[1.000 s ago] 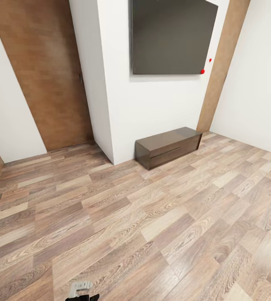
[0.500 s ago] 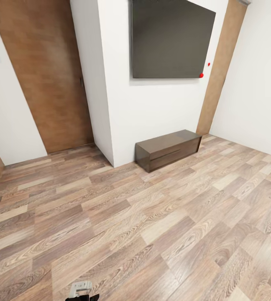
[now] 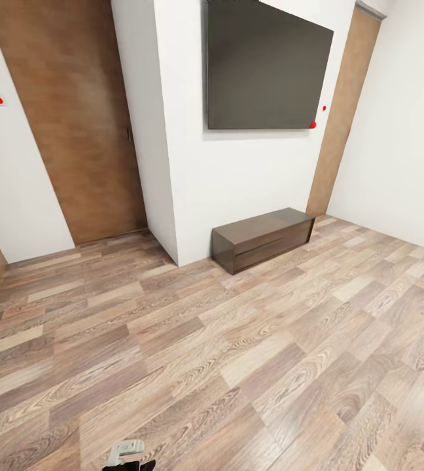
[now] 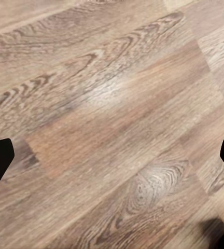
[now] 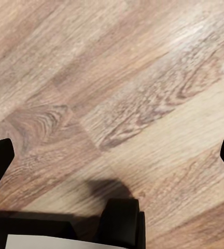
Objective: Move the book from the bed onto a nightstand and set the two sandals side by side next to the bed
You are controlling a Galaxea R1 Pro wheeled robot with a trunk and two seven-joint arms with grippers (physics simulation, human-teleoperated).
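The whole head view has been shifted downward since a second ago (camera motion); a low brown cabinet (image 3: 264,238) is seen just right of centre under a dark wall panel (image 3: 267,69). Wood-plank floor (image 4: 117,124) lies beneath the left tool (image 4: 112,158) and right tool (image 5: 112,155), both spread apart and empty.

A dark screen (image 3: 267,69) hung on a white wall (image 3: 238,183), with a low brown cabinet (image 3: 264,239) on the plank floor (image 3: 192,353) below it. A wooden door (image 3: 74,118) stood left of the wall. Small red dots (image 3: 313,124) marked the walls.
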